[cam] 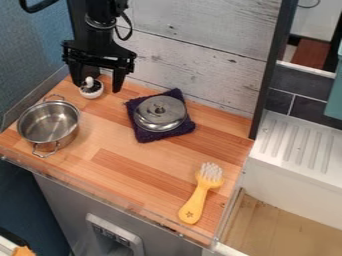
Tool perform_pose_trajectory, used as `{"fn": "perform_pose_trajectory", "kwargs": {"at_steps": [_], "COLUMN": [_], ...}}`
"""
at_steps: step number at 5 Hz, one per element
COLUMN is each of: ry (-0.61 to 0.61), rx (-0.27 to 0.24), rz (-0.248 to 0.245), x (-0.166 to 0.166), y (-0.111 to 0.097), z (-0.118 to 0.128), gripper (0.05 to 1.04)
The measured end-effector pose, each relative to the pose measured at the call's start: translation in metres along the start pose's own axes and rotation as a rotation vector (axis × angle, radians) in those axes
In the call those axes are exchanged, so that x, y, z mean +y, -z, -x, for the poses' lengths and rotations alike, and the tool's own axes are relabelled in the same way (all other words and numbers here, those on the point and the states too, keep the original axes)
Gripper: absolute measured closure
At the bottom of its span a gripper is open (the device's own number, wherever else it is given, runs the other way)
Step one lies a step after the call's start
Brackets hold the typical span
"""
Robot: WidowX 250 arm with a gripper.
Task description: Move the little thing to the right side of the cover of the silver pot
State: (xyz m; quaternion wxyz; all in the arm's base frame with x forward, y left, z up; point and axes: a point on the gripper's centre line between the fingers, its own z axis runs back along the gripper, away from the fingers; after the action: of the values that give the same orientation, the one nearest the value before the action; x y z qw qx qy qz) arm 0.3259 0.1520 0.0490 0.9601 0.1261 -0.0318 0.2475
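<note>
The black gripper (99,86) hangs at the upper left, over the back of the wooden counter, with its two fingers spread wide. Below and between them, nearer the left finger, stands a small round dark-and-white thing with a white knob (91,89). Whether a finger touches it I cannot tell. The silver pot cover (160,113) lies on a dark purple cloth (148,134) near the back middle, to the right of the gripper. At the left stands the open silver pot (48,123), uncovered.
A yellow brush (194,201) with white bristles lies at the front right. Behind the counter (127,162) rises a whitish plank wall (200,60). A dark post (270,75) and a white sink (294,150) border its right side.
</note>
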Motion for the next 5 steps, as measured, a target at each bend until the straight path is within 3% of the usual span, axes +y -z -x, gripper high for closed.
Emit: {"fn": "perform_pose_trajectory", "kwargs": {"at_steps": [1, 3, 4, 5], "ry": [0.002, -0.125, -0.192, -0.257], "rx": [0.032, -0.044, -0.054, -0.03], "rz": [-0.006, -0.044, -0.016, 0.009], "x": [-0.003, 0.002, 0.008, 0.017], "y": [0.012, 0.037, 0.042, 0.054], "z": [0.004, -0.015, -0.03, -0.045], "gripper": [0.083, 0.083, 0.083, 0.083]}}
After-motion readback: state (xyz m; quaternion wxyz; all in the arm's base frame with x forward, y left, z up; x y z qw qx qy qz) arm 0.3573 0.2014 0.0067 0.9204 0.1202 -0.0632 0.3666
